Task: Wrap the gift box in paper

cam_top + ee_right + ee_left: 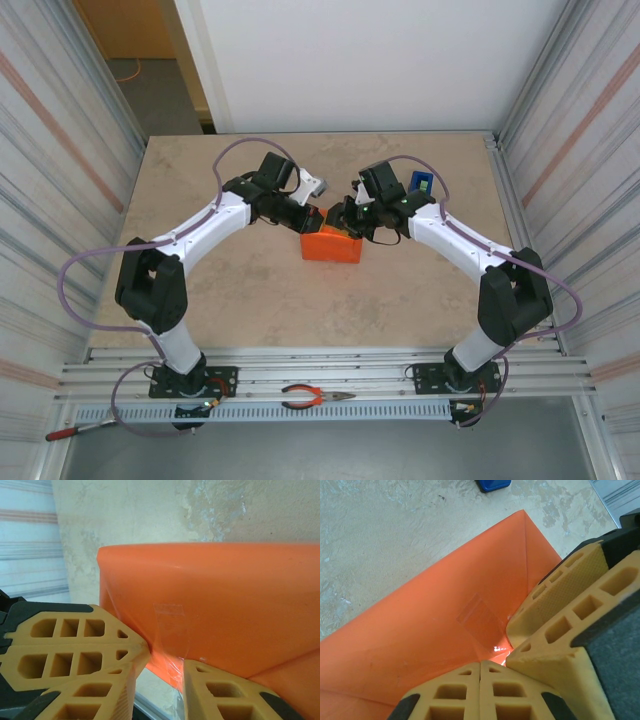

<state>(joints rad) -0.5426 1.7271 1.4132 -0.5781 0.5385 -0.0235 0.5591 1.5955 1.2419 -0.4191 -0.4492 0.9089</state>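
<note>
No writing, brand, number or sign can be read anywhere. The blue tape dispenser (421, 183), at about one o'clock from the gift box (332, 246) on the bench (230, 290), bears a pale patch on its top face, too small to make out as lettering. The clear tape strip (479, 620) stuck on the orange paper (420, 635) is see-through and plain.
</note>
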